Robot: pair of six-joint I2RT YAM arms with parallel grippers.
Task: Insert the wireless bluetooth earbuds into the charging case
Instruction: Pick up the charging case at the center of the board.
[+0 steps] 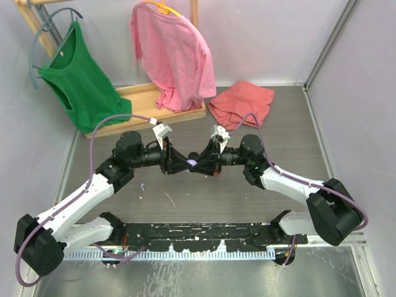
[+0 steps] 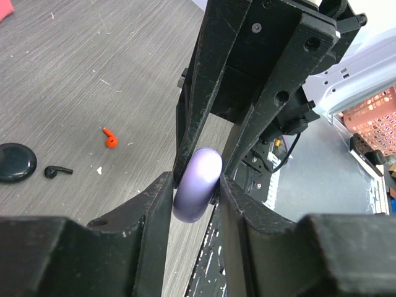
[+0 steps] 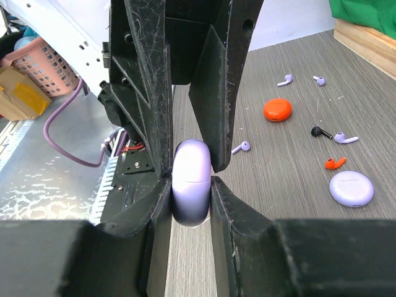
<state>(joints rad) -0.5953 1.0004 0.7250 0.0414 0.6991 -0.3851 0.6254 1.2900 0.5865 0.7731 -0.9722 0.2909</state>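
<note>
A closed lavender charging case (image 1: 192, 163) is held above the table's middle. My left gripper (image 2: 197, 185) is closing on it, and my right gripper (image 3: 190, 182) is shut on it; the case (image 3: 192, 179) shows its seam. Loose earbuds lie on the table. The left wrist view shows a red-orange one (image 2: 110, 138) and a black one (image 2: 57, 171). The right wrist view shows lavender ones (image 3: 241, 147) (image 3: 284, 80) (image 3: 345, 138), a black one (image 3: 320, 132) and a red-orange one (image 3: 335, 163).
A black round case (image 2: 15, 162), an orange case (image 3: 277, 109) and another lavender case (image 3: 351, 188) lie on the table. A wooden rack (image 1: 142, 111) with green (image 1: 83, 80) and pink (image 1: 173, 55) shirts stands at the back, beside a red cloth (image 1: 241, 102).
</note>
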